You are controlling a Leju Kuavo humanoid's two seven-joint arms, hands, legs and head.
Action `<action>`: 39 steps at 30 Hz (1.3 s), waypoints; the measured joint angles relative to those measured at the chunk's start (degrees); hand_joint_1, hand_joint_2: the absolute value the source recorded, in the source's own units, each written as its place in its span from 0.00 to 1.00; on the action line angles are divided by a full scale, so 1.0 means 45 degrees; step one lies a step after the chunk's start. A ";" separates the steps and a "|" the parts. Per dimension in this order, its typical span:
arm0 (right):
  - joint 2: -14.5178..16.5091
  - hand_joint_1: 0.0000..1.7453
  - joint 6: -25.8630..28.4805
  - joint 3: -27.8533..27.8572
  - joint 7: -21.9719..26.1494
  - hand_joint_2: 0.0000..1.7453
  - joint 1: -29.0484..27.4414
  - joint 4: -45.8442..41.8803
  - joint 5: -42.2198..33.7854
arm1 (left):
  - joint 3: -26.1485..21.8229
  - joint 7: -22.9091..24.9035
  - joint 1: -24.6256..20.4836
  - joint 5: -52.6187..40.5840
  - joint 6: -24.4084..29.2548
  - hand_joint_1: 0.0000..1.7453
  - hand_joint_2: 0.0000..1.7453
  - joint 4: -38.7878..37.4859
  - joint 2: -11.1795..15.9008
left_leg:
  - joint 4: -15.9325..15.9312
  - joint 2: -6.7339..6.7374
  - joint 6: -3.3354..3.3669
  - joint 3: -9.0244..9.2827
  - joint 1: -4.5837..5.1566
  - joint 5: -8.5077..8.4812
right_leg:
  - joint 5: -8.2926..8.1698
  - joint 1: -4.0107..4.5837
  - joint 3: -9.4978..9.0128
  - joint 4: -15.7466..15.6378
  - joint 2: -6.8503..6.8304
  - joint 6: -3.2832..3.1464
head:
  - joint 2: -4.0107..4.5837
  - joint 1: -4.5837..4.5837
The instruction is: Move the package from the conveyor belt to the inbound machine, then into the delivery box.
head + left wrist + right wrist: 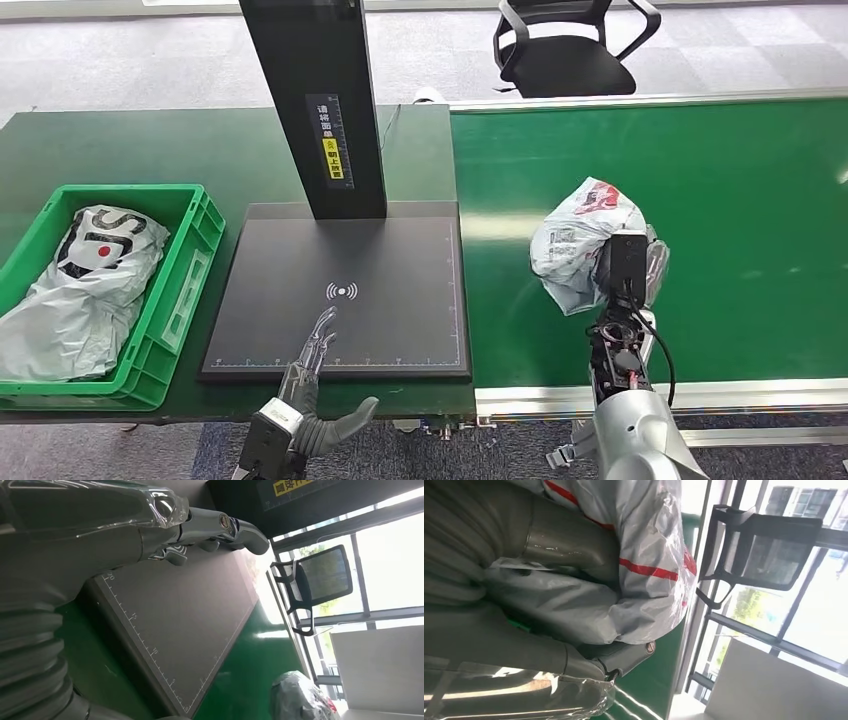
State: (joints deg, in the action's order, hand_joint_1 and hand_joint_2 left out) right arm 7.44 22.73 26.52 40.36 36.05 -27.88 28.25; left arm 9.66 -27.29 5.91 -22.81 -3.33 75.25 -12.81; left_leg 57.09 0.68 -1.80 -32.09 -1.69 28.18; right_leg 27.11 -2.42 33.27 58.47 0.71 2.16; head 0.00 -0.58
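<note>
Between the thumb and the darker fingers (619,662) of the right hand (628,272), the crumpled grey plastic package with red markings (580,235) is clamped; the right wrist view shows the thumb pressed into the film on one side and fingers wrapped under it on the other. The package bulges away from the palm, toward the robot's left and forward. Whether its underside touches the green conveyor belt (750,230) or hangs just above it cannot be told.

The relation that governs the coming move is lateral. The flat black inbound machine platform (400,320) with its printed scan symbol lies to the left of the held package, just across the belt's edge. The package has no clear long axis; it is a loose bundle, so orientation on the platform appears uncritical.

The left hand (312,385) rests at the near edge of that platform, fingers apart and extended, holding nothing. It is nearer to the platform; the right hand alone has the package.

Beyond the platform stands the machine's black upright column (315,100). Further left sits the green plastic delivery box (190,250), already containing a grey bagged parcel (85,285).
</note>
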 joint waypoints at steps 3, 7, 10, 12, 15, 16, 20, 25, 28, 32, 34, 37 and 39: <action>0.0216 1.00 0.0085 -0.0910 -0.0045 1.00 -0.0568 -0.1221 -0.1450 | -0.0076 0.0030 -0.0008 -0.0055 0.0006 0.00 1.00 0.0001 -0.0035 | 0.0000 -0.0001 0.0000 -0.0008 0.0001 0.0000 | 0.0000 -0.0002 0.0003 0.0000 -0.0003 0.0000 | 0.0000 0.0000; 0.0402 1.00 0.0593 -0.3284 -0.0051 1.00 -0.1521 -0.3479 -0.3083 | -0.0154 0.0124 -0.0085 -0.0165 0.0016 0.00 1.00 0.0001 -0.0068 | -0.0001 0.0049 -0.0002 -0.0008 -0.0001 0.0002 | -0.0002 0.0001 0.0030 0.0002 0.0025 -0.0002 | 0.0000 0.0004; 0.0508 1.00 0.0861 -0.4874 -0.0051 1.00 -0.2106 -0.5033 -0.3581 | -0.0194 0.0125 -0.0144 -0.0225 0.0017 0.00 1.00 0.0000 -0.0084 | -0.0003 0.0047 -0.0002 -0.0011 -0.0003 0.0001 | -0.0001 0.0003 0.0037 0.0003 0.0028 -0.0002 | 0.0000 0.0005; 0.0554 1.00 0.0928 -0.5683 -0.0051 1.00 -0.2362 -0.5804 -0.3717 | -0.0208 0.0125 -0.0171 -0.0250 0.0017 0.00 1.00 -0.0001 -0.0087 | -0.0004 0.0044 -0.0002 -0.0014 -0.0003 0.0001 | 0.0000 0.0003 0.0037 0.0003 0.0027 -0.0003 | 0.0000 0.0003; 0.0593 1.00 0.0947 -0.6353 -0.0051 1.00 -0.2578 -0.6468 -0.3784 | -0.0214 0.0125 -0.0189 -0.0249 0.0017 0.00 1.00 -0.0001 -0.0091 | -0.0002 0.0031 -0.0001 -0.0022 0.0000 0.0001 | 0.0000 0.0001 0.0036 0.0002 0.0022 -0.0002 | 0.0000 0.0000; 0.0603 1.00 0.0948 -0.6497 -0.0051 1.00 -0.2634 -0.6628 -0.3798 | -0.0216 0.0125 -0.0189 -0.0249 0.0017 0.00 1.00 -0.0001 -0.0091 | -0.0002 0.0028 -0.0001 -0.0024 0.0001 0.0001 | 0.0000 -0.0001 0.0036 0.0001 0.0021 -0.0002 | 0.0000 0.0000; 0.0615 1.00 0.0956 -0.7137 -0.0057 1.00 -0.3024 -0.7576 -0.4144 | -0.0236 0.0125 -0.0190 -0.0260 0.0018 0.00 1.00 -0.0004 -0.0093 | 0.0000 0.0018 -0.0001 -0.0033 0.0003 0.0001 | 0.0000 -0.0003 0.0040 0.0000 0.0014 -0.0002 | 0.0000 0.0000; 0.0712 1.00 0.0122 -0.8157 -0.0061 1.00 -0.3455 -0.8679 -0.4738 | -0.0243 0.0125 -0.0237 -0.0349 0.0000 0.00 1.00 -0.0022 -0.0098 | -0.0004 0.0028 -0.0002 -0.0039 -0.0003 0.0002 | 0.0001 0.0003 0.0056 0.0002 0.0017 -0.0003 | 0.0000 0.0002; 0.0934 1.00 -0.0906 -0.8807 -0.0066 1.00 -0.3499 -0.8857 -0.5000 | -0.0242 0.0124 -0.0333 -0.0431 -0.0018 0.00 1.00 -0.0078 -0.0108 | -0.0007 0.0037 -0.0003 -0.0042 -0.0005 0.0001 | 0.0001 0.0006 0.0059 0.0005 0.0018 -0.0003 | 0.0000 0.0002; 0.1501 1.00 -0.2491 -0.9696 -0.0080 1.00 -0.3169 -0.8204 -0.5363 | -0.0225 0.0120 -0.0449 -0.0560 -0.0038 0.00 1.00 -0.0130 -0.0115 | -0.0007 0.0039 -0.0003 -0.0043 -0.0005 -0.0002 | 0.0000 0.0006 0.0058 0.0007 0.0019 -0.0003 | 0.0000 0.0002; 0.1764 1.00 -0.2967 -1.0083 -0.0090 1.00 -0.2880 -0.7480 -0.5386 | -0.0208 0.0120 -0.0484 -0.0600 -0.0041 0.00 1.00 -0.0130 -0.0115 | -0.0005 0.0027 -0.0001 -0.0043 -0.0005 -0.0005 | 0.0000 0.0006 0.0057 0.0006 0.0014 -0.0003 | 0.0000 0.0001; 0.2053 1.00 -0.3162 -1.0489 -0.0095 1.00 -0.2644 -0.6672 -0.5374 | -0.0203 0.0122 -0.0497 -0.0630 -0.0041 0.00 1.00 -0.0130 -0.0115 | -0.0003 0.0004 0.0002 -0.0053 -0.0004 -0.0009 | 0.0000 0.0004 0.0058 0.0006 0.0001 -0.0003 | 0.0000 0.0000; 0.2167 1.00 -0.3179 -1.0627 -0.0095 1.00 -0.2552 -0.6332 -0.5374 | -0.0203 0.0121 -0.0498 -0.0630 -0.0041 0.00 1.00 -0.0130 -0.0115 | -0.0003 0.0007 0.0002 -0.0056 -0.0002 -0.0008 | 0.0000 0.0003 0.0060 0.0005 0.0002 -0.0003 | 0.0000 0.0001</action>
State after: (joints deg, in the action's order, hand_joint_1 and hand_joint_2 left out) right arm 17.19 8.42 -21.31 39.93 24.57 -56.37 4.07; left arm 8.74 -26.75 3.67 -25.65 -3.52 74.66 -13.33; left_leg 57.08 0.71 -1.79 -32.35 -1.70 28.15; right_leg 27.11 -2.40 33.54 58.49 0.71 2.15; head 0.00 -0.57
